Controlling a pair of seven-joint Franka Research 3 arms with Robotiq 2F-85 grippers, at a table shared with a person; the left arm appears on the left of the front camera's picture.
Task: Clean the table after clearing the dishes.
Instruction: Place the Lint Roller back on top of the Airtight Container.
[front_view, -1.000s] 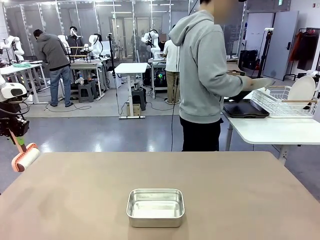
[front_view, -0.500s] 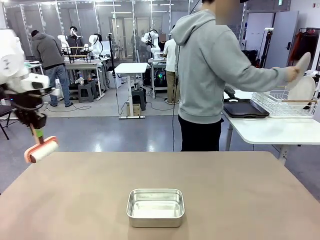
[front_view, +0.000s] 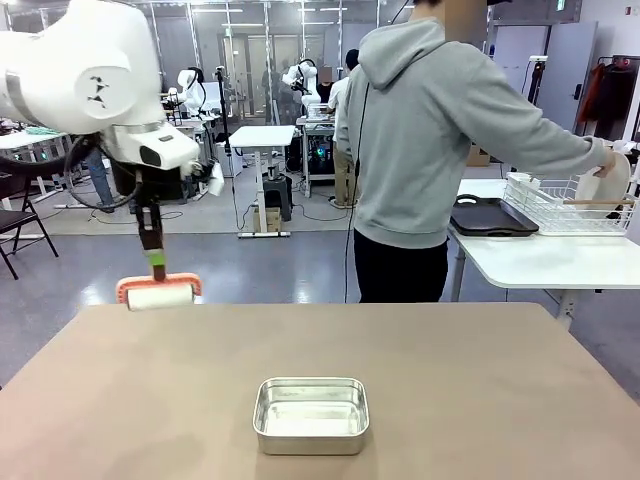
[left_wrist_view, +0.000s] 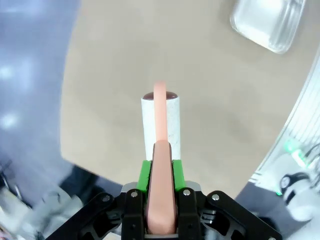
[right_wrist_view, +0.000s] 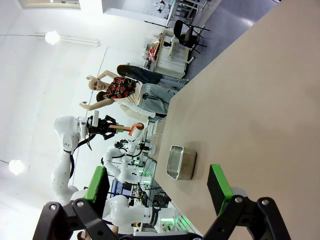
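Roller (front_view: 159, 296) (a lint type) hung clamped in the left tool (left_wrist_view: 161, 175) above the desk (front_view: 480, 380), beyond the steel pan (front_view: 311, 414), poised to sweep; right tool (right_wrist_view: 159, 190) gaped.

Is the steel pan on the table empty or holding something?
Empty. The pan shows only its bare shiny bottom in the front view; nothing lies inside it.

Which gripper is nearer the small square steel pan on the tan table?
Left. The left gripper, shut on the orange-handled white roller, hangs over the table's far left edge. The right gripper, open, views the pan from farther off.
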